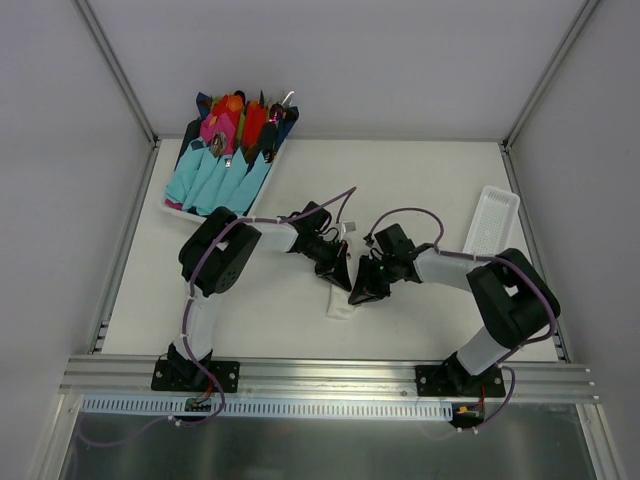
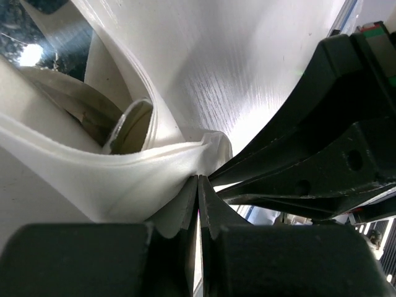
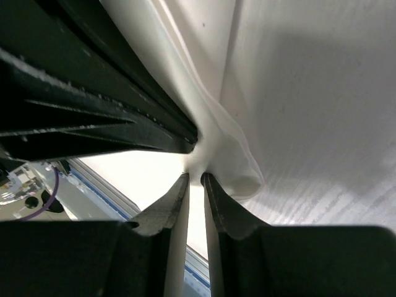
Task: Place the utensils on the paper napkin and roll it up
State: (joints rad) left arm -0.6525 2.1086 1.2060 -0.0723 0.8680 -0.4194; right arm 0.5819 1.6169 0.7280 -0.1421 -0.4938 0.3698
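Note:
The paper napkin (image 1: 342,300) lies partly rolled at the table's middle, between both grippers. In the left wrist view the paper napkin (image 2: 111,176) curls into a loose roll, and a slender grey utensil (image 2: 127,127) shows inside it. My left gripper (image 2: 198,180) is shut, with the napkin's edge pinched at its tips. My right gripper (image 3: 195,178) is nearly closed on a bunched fold of the napkin (image 3: 232,167). The two grippers almost touch, left (image 1: 343,272) and right (image 1: 366,286). The rest of the utensils are partly hidden.
A tray (image 1: 178,210) with light-blue, pink and red napkin bundles stands at the back left. A white ribbed plastic tray (image 1: 492,222) lies at the right edge. Metal frame rails border the table.

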